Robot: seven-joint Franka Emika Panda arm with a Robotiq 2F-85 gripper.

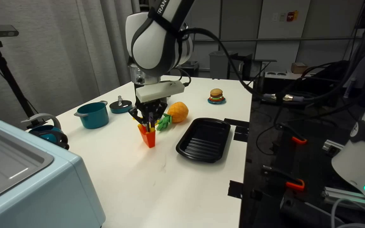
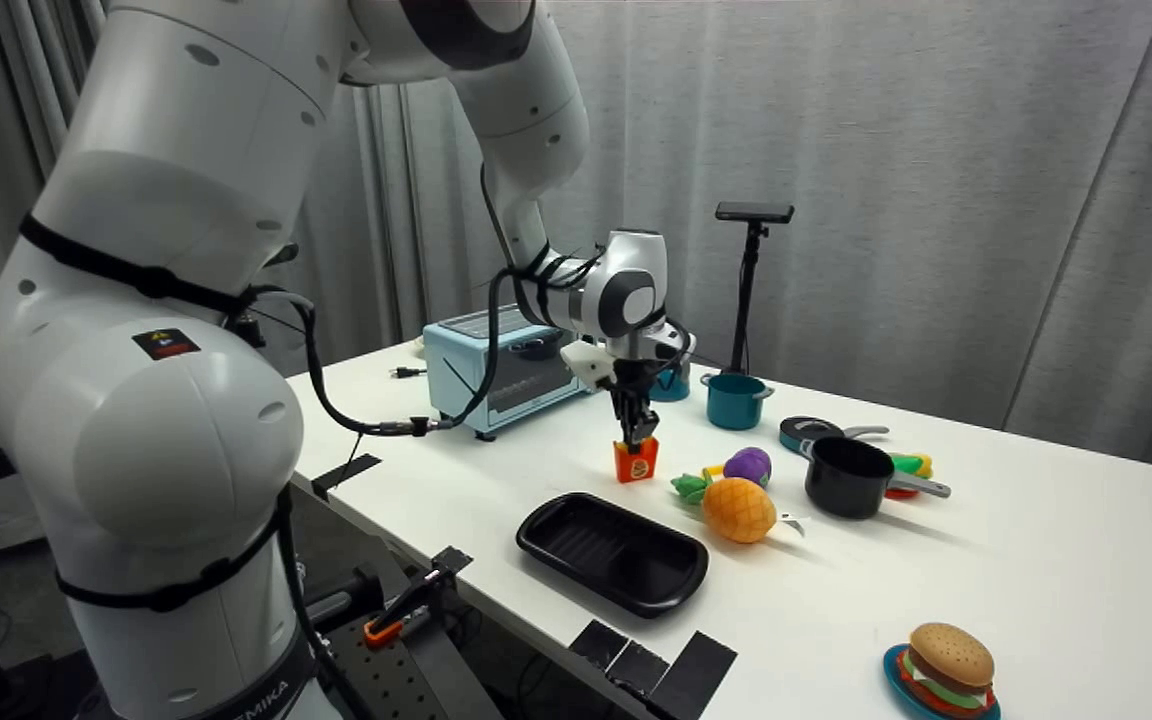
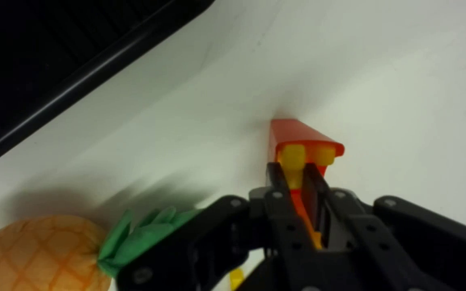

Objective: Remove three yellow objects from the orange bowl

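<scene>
Orange carton (image 2: pixel 636 464) upright, mouth up, pincer (image 3: pixel 292 169) clasping upright yellow stick (image 3: pixel 293 157)

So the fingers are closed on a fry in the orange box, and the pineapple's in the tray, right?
Not quite: the wrist view shows the pineapple on the table, apart from the tray. The fingers are closed on a fry in the orange box, yes.

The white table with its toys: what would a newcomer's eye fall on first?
Most likely the big white arm, looming in an exterior view and reaching over the table. Then the red-orange fries box under the arm's black gripper, which is closed on a yellow stick. Nearby, the toy pineapple lies beside the black tray.
</scene>
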